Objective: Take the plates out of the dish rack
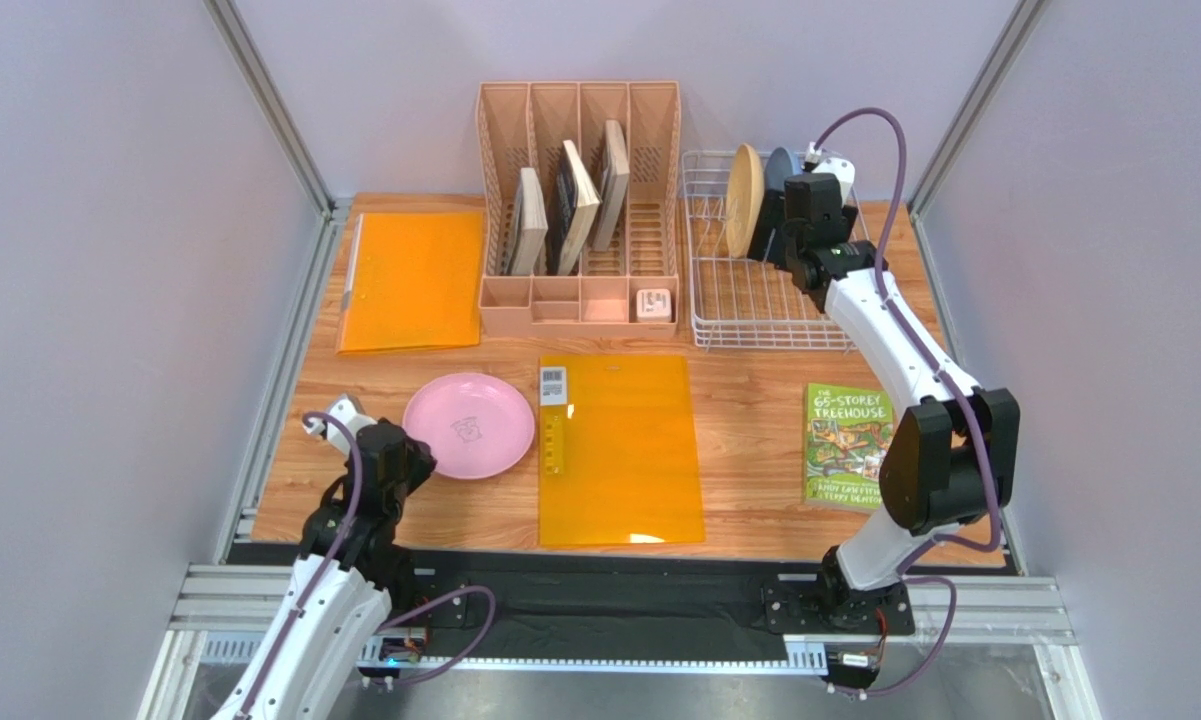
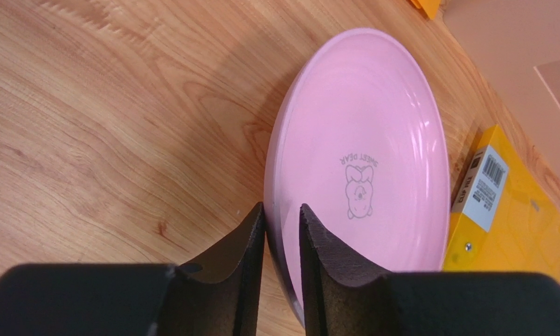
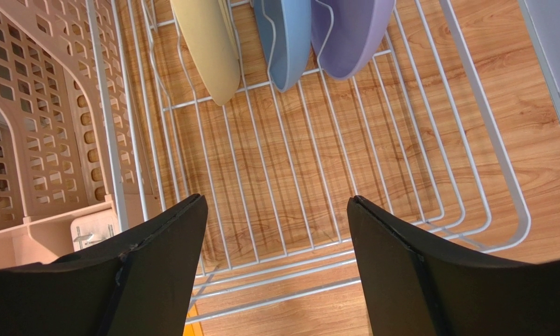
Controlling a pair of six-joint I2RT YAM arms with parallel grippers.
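Left gripper (image 2: pixel 282 211): black, ribbed pads slightly open around the near rim of the pink plate (image 2: pixel 363 154), with a little more than the rim's thickness between them. The plate is round, shallow and glossy with a smooth raised lip and a small grey animal print with lettering at centre. The top view shows it on the wood-grain table (image 1: pixel 741 405) at front left, well clear of the dish rack (image 1: pixel 741 308). I can't tell whether the edge between the pads sits flat or slightly lifted. Its far edge is near a translucent orange plastic sheet (image 1: pixel 618 447). Right gripper (image 3: pixel 275 204): jaws spread wide and holding nothing, above the near half of the rack and pointed down into it. The rack is a rectangular basket of thin white wire with a grid floor, raised sides and rounded corners, and wood shows through the mesh. Three plates stand on edge at its far end, close together, their lower rims on the floor wires: cream-yellow plate (image 3: pixel 202 42) nearest the organizer, light blue plate (image 3: pixel 282 35) in the middle, lavender plate (image 3: pixel 349 31) on the outer side. All are matte and the same curved profile. The pink plastic organizer (image 1: pixel 579 210), slotted with perforated walls, sits just beside the rack's left side. A glossy paperback (image 1: pixel 847 440) lies flat near the right arm.
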